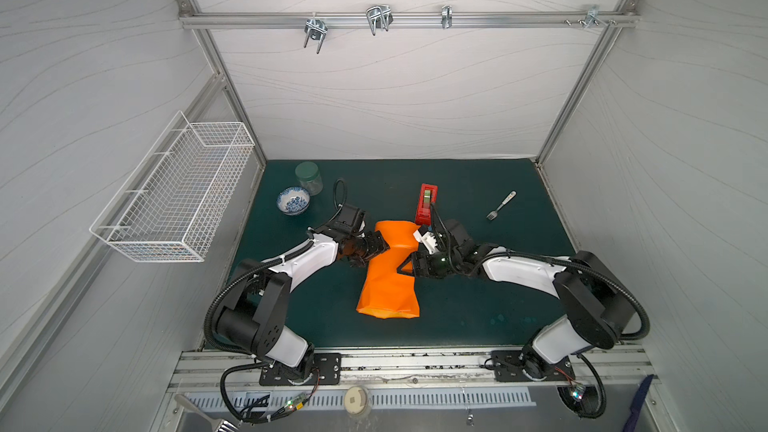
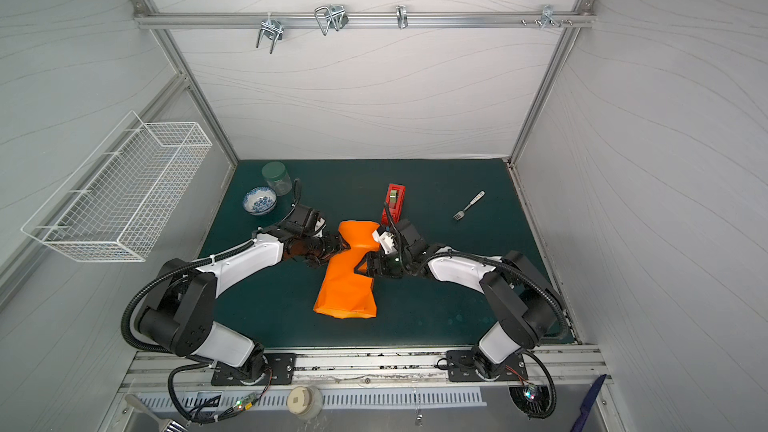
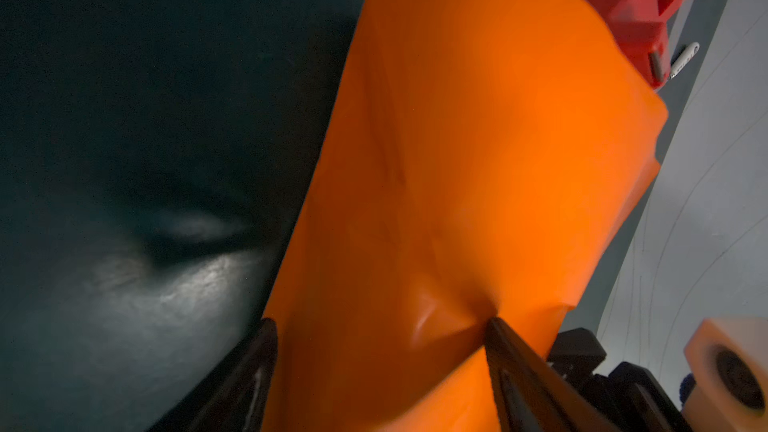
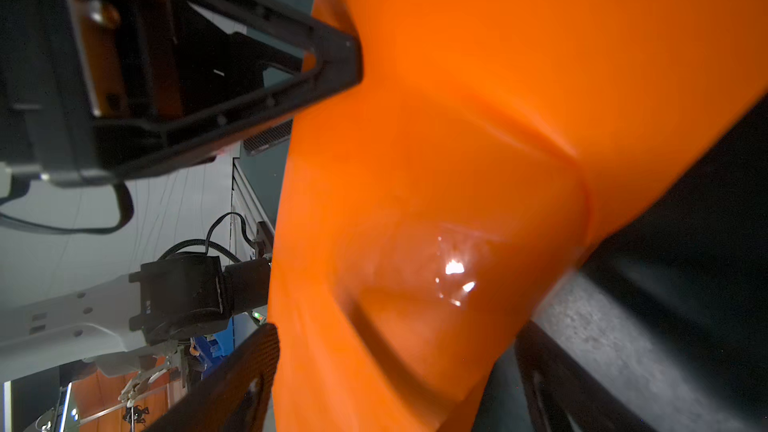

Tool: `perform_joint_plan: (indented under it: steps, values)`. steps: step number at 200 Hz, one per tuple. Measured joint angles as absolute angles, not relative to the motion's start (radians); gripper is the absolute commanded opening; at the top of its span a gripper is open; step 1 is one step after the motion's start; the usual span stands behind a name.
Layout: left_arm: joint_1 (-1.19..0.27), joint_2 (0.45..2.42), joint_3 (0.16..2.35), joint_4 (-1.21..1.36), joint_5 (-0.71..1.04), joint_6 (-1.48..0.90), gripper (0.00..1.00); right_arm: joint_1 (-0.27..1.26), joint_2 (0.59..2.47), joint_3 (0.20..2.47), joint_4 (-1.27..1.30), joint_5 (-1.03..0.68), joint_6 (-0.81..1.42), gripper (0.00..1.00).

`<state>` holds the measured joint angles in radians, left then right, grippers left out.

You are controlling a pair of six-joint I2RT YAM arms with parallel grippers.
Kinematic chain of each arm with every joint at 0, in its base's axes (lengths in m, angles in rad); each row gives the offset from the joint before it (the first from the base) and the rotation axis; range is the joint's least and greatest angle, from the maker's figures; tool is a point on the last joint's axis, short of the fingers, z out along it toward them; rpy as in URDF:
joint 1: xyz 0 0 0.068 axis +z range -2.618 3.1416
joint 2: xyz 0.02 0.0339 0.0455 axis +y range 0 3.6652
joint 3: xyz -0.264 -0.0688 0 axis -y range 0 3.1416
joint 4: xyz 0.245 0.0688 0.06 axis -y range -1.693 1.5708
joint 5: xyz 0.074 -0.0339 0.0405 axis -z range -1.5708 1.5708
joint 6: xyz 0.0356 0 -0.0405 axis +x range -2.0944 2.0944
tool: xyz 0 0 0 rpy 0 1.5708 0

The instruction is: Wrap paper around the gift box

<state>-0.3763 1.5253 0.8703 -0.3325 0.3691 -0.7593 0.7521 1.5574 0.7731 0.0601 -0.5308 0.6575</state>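
The orange paper (image 1: 388, 280) (image 2: 347, 284) lies on the green mat as a long rolled bundle, pinched narrower at its middle. The gift box is hidden. My left gripper (image 1: 380, 245) (image 2: 340, 245) meets the bundle's left side. In the left wrist view its jaws (image 3: 378, 326) stand open with paper (image 3: 478, 160) filling the gap, and one fingertip (image 3: 494, 326) dents the sheet. My right gripper (image 1: 405, 268) (image 2: 361, 265) meets the right side. In the right wrist view it is open (image 4: 397, 347) around the paper (image 4: 457, 160), with a gap of mat beside one finger (image 4: 548, 380).
A red tape dispenser (image 1: 427, 203) stands just behind the bundle, close to the right wrist. A fork (image 1: 500, 205) lies at the back right. A patterned bowl (image 1: 293, 200) and a green-lidded jar (image 1: 309, 177) sit at the back left. A wire basket (image 1: 174, 197) hangs on the left wall.
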Motion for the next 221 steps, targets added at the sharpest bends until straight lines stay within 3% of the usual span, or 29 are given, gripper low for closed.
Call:
perform_joint_plan:
  steps: [71,156,221]
  values:
    - [-0.361,1.462,0.857,-0.360,0.368,-0.709,0.81,0.656,1.526,0.770,0.036,-0.534,0.637,0.89]
    - [-0.364,1.429,0.722,-0.260,0.496,-0.776,0.78,0.667,1.711,0.957,0.043,-0.565,0.656,0.85]
    - [-0.364,1.530,0.845,-0.283,0.451,-0.776,0.80,0.623,1.843,1.142,-0.027,-0.561,0.622,0.85]
